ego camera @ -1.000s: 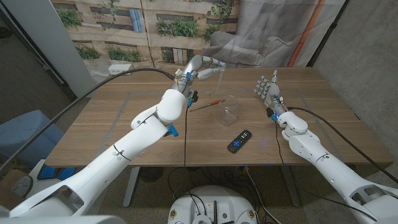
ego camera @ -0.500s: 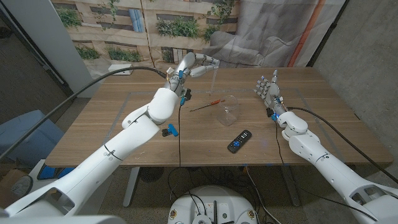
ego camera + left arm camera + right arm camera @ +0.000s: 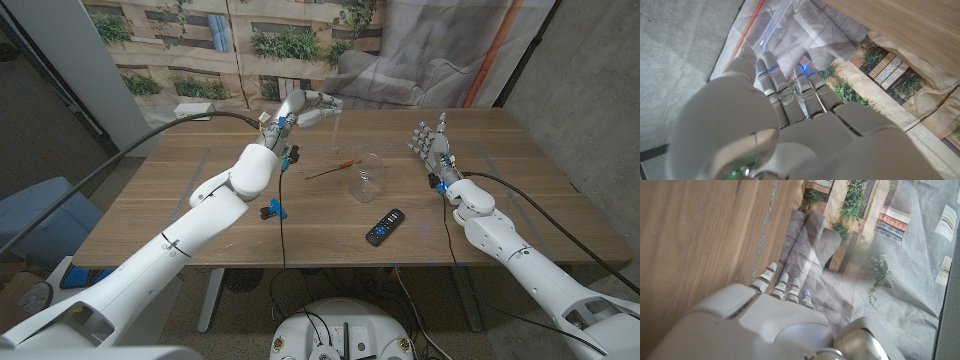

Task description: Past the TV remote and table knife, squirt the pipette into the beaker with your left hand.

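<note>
A wooden table [image 3: 200, 215] is stretching away from the robot, with a clear plastic beaker [image 3: 368, 177] standing near its middle. Just in front of the beaker, nearer the robot, a black TV remote with blue buttons [image 3: 385, 227] is lying flat, and to the beaker's left a slim table knife with a red handle [image 3: 335, 168] is lying at a slant. The left hand [image 3: 312, 107] is hovering high over the table's far edge, behind and to the left of the beaker, its fingers curled around what looks like a thin clear pipette [image 3: 339, 126] hanging down from them, though the tube is faint and hard to make out. The right hand [image 3: 431, 143] is standing upright to the right of the beaker, fingers spread and holding nothing. The pipette is probably very light, soft at the bulb and slippery, so it is best pinched gently at the bulb; the beaker looks light enough to tip if bumped.
</note>
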`<action>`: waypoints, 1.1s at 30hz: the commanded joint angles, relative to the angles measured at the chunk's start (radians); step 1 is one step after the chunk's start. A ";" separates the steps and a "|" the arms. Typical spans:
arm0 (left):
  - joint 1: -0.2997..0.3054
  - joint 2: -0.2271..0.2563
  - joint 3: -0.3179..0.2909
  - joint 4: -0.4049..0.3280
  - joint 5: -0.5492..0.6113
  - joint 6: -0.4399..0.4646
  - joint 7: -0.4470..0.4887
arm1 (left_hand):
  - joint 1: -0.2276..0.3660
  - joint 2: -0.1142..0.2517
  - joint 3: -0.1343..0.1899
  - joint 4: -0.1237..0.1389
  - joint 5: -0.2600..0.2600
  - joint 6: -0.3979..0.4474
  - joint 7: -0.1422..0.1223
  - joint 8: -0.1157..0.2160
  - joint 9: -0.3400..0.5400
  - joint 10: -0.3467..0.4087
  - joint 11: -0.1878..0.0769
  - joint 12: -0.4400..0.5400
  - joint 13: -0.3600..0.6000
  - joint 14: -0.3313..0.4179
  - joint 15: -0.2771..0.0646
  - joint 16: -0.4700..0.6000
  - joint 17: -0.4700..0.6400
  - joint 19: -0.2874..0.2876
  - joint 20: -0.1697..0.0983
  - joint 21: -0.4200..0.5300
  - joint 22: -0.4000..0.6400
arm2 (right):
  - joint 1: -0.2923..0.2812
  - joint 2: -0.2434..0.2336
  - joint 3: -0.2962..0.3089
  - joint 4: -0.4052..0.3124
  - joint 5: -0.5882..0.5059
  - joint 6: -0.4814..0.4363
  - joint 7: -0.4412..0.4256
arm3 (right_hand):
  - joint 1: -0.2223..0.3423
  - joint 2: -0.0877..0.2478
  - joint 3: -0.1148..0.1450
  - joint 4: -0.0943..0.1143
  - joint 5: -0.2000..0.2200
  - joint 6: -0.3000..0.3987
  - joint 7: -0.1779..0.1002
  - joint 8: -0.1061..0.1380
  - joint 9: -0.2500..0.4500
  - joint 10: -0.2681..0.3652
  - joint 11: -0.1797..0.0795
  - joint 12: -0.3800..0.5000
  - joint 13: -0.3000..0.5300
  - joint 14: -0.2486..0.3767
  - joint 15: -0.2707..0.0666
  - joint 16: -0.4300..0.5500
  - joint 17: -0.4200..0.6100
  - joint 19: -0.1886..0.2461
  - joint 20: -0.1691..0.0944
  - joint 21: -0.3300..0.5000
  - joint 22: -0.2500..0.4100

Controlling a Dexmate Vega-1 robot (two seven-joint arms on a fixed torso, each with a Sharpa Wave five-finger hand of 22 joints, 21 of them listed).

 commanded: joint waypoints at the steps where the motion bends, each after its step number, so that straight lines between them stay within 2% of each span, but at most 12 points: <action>1: 0.004 -0.002 -0.009 0.066 -0.014 -0.068 0.008 | -0.009 0.000 0.006 0.001 0.004 -0.003 -0.003 0.002 0.003 -0.005 -0.008 0.003 0.000 -0.006 -0.097 -0.002 0.000 -0.005 -0.026 0.001 0.006 | 0.000 0.000 0.000 0.000 0.000 -0.001 0.000 | 0.000 0.058 -0.006 0.001 0.006 0.003 -0.009 0.007 0.003 -0.006 -0.003 0.003 0.003 -0.011 -0.078 0.002 0.005 0.003 0.001 0.004 0.005; 10: 0.034 -0.006 -0.014 0.104 -0.009 -0.133 0.033 | -0.010 0.001 0.007 0.000 0.004 -0.003 -0.006 0.003 0.003 -0.007 -0.011 0.004 0.000 -0.009 -0.098 -0.001 0.001 -0.004 -0.026 0.001 0.006 | 0.001 0.001 -0.001 0.002 0.000 0.001 0.001 | 0.000 0.058 -0.006 0.001 0.006 0.003 -0.009 0.007 0.003 0.000 -0.005 0.005 0.003 -0.011 -0.079 0.002 0.005 0.002 0.001 0.004 0.005; 14: 0.051 -0.007 -0.018 0.130 0.017 -0.200 0.064 | -0.009 0.002 0.008 0.000 0.004 -0.005 -0.009 0.003 0.002 -0.009 -0.012 0.003 0.000 -0.009 -0.099 0.000 0.001 -0.005 -0.027 0.002 0.006 | 0.000 0.001 0.000 0.001 0.000 0.000 0.001 | 0.000 0.058 -0.006 0.001 0.006 0.003 -0.009 0.007 0.003 -0.003 -0.004 0.004 0.003 -0.011 -0.078 0.002 0.005 0.003 0.000 0.004 0.005; 24: 0.076 -0.002 -0.035 0.171 0.018 -0.257 0.063 | -0.014 0.001 0.008 0.001 0.003 -0.004 -0.011 0.004 0.002 -0.008 -0.009 0.006 0.000 -0.010 -0.099 0.000 0.001 -0.007 -0.032 0.001 0.006 | 0.000 0.001 0.000 0.001 0.000 0.000 0.000 | 0.000 0.058 -0.006 0.000 0.006 0.004 -0.008 0.007 0.003 -0.002 -0.003 0.004 0.003 -0.011 -0.079 0.002 0.005 0.003 0.000 0.004 0.005; 33: 0.089 -0.008 -0.032 0.193 0.033 -0.257 0.068 | -0.018 -0.003 0.006 0.001 0.002 -0.005 -0.011 0.004 0.002 -0.009 -0.010 0.005 0.000 -0.013 -0.101 0.000 0.001 -0.006 -0.033 0.002 0.005 | -0.001 0.000 0.000 -0.001 0.000 -0.001 0.000 | 0.000 0.058 -0.006 0.001 0.006 0.003 -0.009 0.007 0.003 -0.002 -0.002 0.004 0.003 -0.010 -0.079 0.003 0.005 0.003 0.000 0.004 0.005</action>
